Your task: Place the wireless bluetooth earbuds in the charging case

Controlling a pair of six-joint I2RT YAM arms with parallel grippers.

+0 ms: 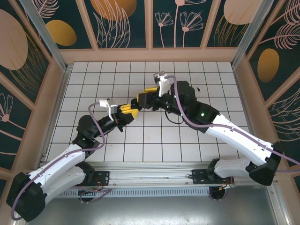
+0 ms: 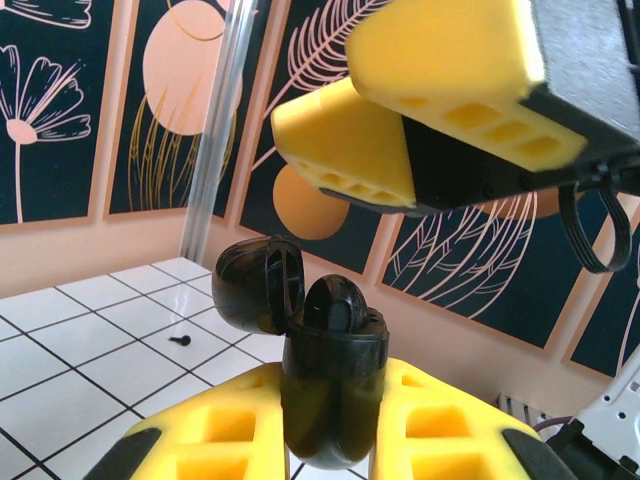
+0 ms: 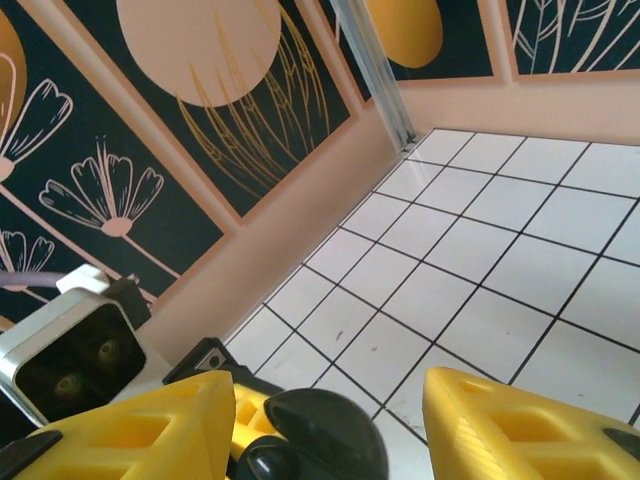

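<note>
Charging case (image 2: 335, 365) in left hand (image 2: 330, 435), right hand (image 3: 330, 400) parted, seemingly just above

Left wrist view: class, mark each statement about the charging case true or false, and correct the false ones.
1. The charging case has its lid shut. False: the lid stands open.
2. The left end effector grips the case. True.
3. The right end effector is clamped on the case. False: its fingers stand apart above it.
4. A small black earbud lies loose on the table. True.
</note>
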